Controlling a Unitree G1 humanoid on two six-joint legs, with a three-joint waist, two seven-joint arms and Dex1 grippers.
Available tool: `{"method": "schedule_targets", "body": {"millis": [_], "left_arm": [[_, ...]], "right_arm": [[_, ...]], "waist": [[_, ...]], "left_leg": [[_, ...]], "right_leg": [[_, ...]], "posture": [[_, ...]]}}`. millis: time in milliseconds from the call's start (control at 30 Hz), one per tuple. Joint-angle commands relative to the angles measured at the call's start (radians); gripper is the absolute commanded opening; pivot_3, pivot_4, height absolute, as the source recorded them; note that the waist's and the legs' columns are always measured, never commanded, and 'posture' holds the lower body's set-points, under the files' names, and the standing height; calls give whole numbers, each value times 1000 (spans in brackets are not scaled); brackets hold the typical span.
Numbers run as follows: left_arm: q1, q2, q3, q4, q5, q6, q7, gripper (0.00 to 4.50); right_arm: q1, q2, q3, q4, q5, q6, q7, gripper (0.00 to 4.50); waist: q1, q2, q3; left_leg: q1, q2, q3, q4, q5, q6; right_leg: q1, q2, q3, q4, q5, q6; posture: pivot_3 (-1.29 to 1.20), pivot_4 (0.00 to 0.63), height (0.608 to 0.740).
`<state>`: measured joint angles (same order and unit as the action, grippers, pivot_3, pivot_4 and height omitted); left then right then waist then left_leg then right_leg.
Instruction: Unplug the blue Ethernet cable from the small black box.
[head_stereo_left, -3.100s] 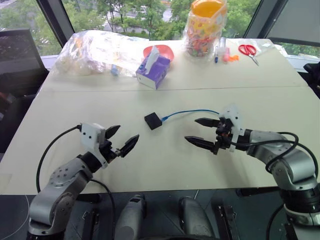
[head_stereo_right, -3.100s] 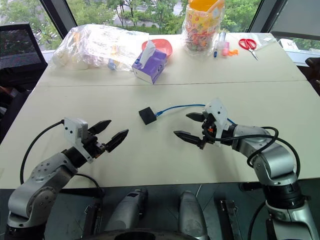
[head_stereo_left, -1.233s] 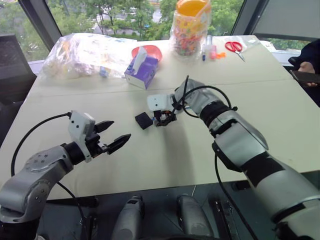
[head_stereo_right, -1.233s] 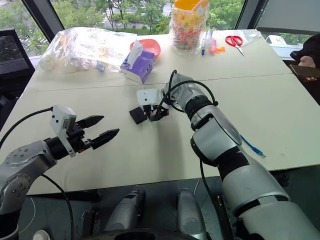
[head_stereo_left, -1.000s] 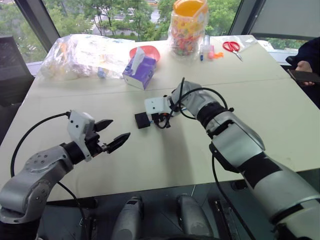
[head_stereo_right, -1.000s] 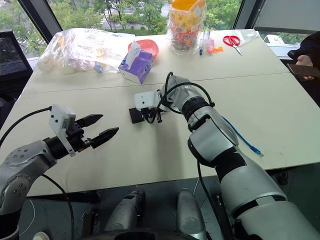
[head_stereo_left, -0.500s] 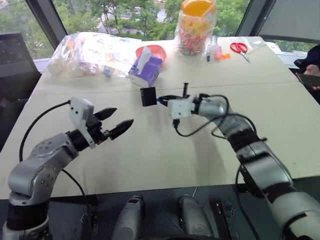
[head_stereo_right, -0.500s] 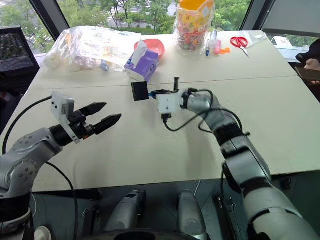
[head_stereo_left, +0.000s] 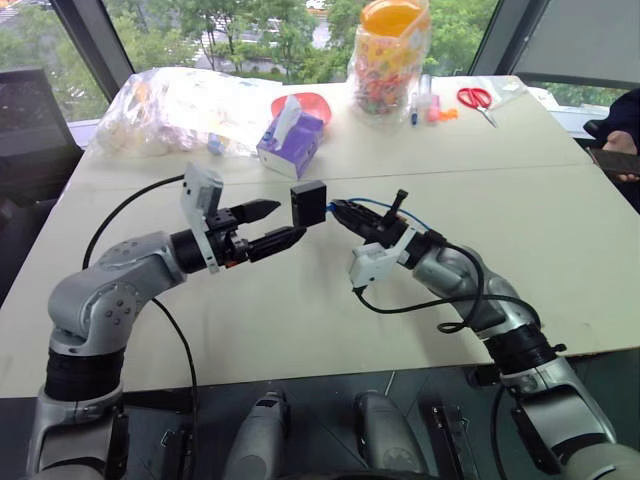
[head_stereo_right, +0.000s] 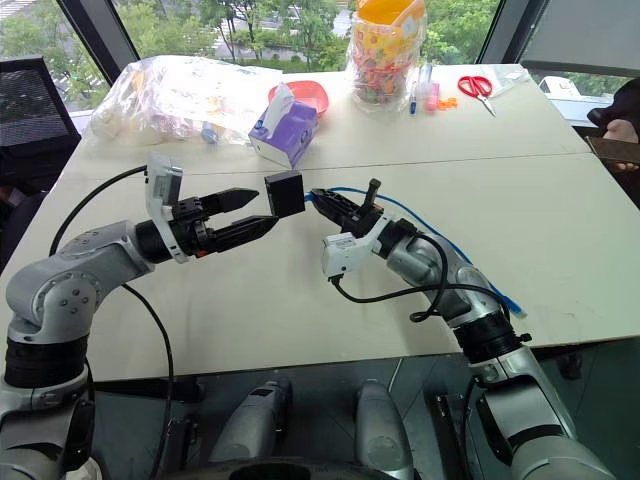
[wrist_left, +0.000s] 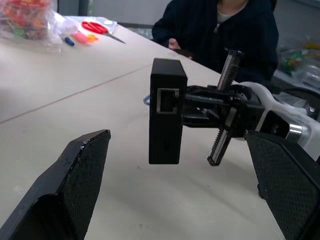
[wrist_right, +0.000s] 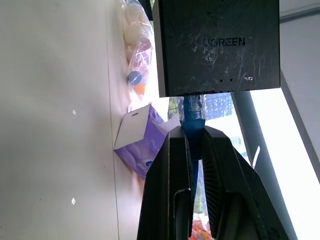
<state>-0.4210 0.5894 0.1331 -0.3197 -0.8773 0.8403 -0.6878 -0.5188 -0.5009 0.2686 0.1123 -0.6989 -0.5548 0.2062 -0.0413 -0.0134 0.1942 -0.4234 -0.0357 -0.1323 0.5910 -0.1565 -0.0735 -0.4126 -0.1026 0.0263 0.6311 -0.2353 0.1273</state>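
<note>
While the right gripper clamps the blue Ethernet cable, the left gripper, jaws apart, should pinch the small black box squarely.

Two beige tables stand pushed together, the seam between them running across the middle of the frame in the head views. Behind the far table edge, large windows with dark slanted mullions span the top of the frame; green trees and daylight show through them. A dark mesh-backed chair sits at the upper left beside the table. At the upper right, a grey panel fills the window corner. A person in dark clothing sits at the table's right edge. The floor under the near table edge is dark grey. Lighting is bright, diffuse daylight.
</note>
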Motion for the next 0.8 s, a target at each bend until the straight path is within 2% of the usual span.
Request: {"method": "schedule_targets", "body": {"millis": [33,400,500,767,800], "left_arm": [[-28,7,11,-12,-10,-8,-20,4500],[-30,-14,-19,3,24,-22,-26,4500],[-33,-28,-31,12,37,-30,-30,3619],[-33,-56,-35,15,64,-47,-27,616],[-32,-56,-33,16,65,-48,-28,487]], "right_arm": [[-6,-9,-1,-46,6,-15,-13,52],[6,-23,12,-91,27,-35,10,52],[8,-25,11,-105,34,-33,20,0],[13,-36,11,-103,42,-38,35,0],[13,-37,12,-102,43,-38,37,0]], "waist": [[0,0,0],[-1,0,0],[1,0,0],[0,0,0],[0,0,0]], "left_leg": [[0,0,0,0,0,0],[0,0,0,0,0,0],[0,0,0,0,0,0],[0,0,-1,0,0,0],[0,0,-1,0,0,0]], "right_leg": [[0,0,0,0,0,0],[0,0,0,0,0,0],[0,0,0,0,0,0],[0,0,0,-1,0,0],[0,0,0,-1,0,0]], "posture": [[0,150,728],[0,150,728],[0,150,728],[0,150,728],[0,150,728]]}}
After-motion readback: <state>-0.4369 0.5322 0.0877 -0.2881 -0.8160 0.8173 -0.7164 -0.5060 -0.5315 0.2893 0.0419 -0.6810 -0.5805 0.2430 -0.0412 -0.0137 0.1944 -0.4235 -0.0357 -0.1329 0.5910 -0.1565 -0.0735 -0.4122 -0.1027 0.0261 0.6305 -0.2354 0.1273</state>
